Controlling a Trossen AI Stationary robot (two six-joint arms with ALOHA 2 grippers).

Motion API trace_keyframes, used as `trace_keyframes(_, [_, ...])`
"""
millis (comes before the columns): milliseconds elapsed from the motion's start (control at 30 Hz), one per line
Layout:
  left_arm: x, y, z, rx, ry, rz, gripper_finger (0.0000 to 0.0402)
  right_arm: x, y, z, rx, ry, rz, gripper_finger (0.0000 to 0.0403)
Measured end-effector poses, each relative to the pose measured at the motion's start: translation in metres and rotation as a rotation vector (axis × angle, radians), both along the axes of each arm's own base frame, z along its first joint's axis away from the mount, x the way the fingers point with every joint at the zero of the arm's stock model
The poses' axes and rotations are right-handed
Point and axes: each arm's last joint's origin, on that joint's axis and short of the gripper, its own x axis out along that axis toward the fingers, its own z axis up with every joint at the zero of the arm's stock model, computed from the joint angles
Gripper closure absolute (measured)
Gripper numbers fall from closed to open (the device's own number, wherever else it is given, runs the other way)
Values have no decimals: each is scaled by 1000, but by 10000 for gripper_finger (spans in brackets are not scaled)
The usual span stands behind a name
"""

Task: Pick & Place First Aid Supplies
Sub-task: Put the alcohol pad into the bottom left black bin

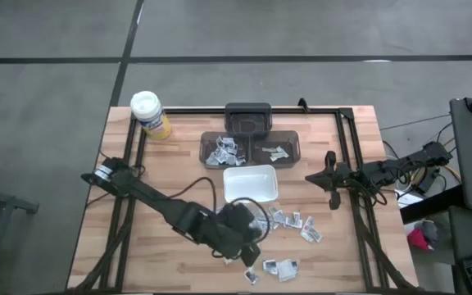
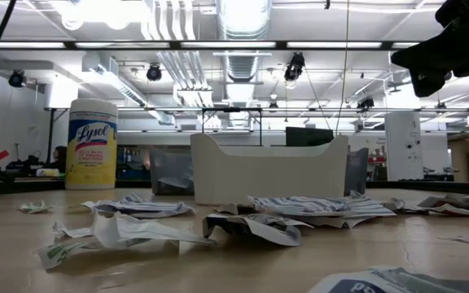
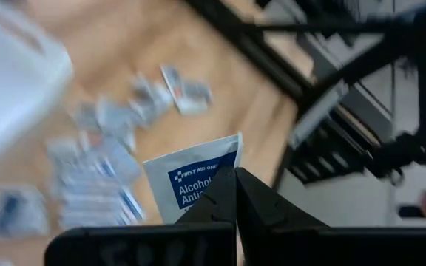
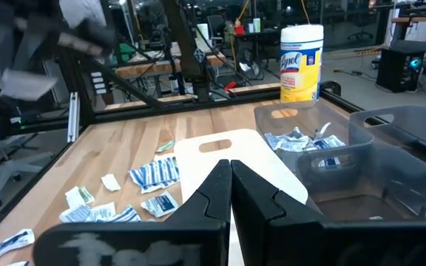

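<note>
My left gripper [image 1: 251,233] is over the near middle of the table, shut on a white packet with blue print [image 3: 195,179] and held above the wood. Several more small packets lie loose on the table near it [image 1: 295,221] [image 3: 95,170] and toward the near edge [image 1: 275,266]. The white tray [image 1: 251,182] stands on the table just beyond them. My right gripper [image 4: 230,168] is shut and empty, held above the table's right side [image 1: 331,176]. My left gripper pinches the packet between its two fingers [image 3: 224,196], on the packet's flat faces at the edge [image 3: 214,177] nearest the fingers. The rest of the packet sticks out past the fingertips. It is lifted clear of the table.
Two clear bins [image 1: 224,150] [image 1: 275,150] holding packets stand behind the tray, with a dark bin [image 1: 248,119] beyond them. A yellow canister with a white lid [image 1: 150,115] stands at the far left corner. A black frame [image 1: 347,147] runs along the table's edges.
</note>
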Motion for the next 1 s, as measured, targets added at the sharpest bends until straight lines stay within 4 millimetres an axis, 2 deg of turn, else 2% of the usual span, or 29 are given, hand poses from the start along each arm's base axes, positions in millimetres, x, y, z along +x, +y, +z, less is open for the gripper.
trace_keyframes(200, [-8, 20, 24, 238, -65, 24, 401, 0, 0, 0, 0, 0, 0, 394])
trace_keyframes(433, [-10, 51, 37, 501, -28, 15, 401, 0, 0, 0, -2, 0, 0, 394])
trace_keyframes(667, [-11, 86, 32, 682, 148, -19, 401, 0, 0, 0, -3, 0, 0, 394])
trace_keyframes(1000, [-20, 145, 14, 839, 515, -86, 402, 0, 0, 0, -3, 0, 0, 394])
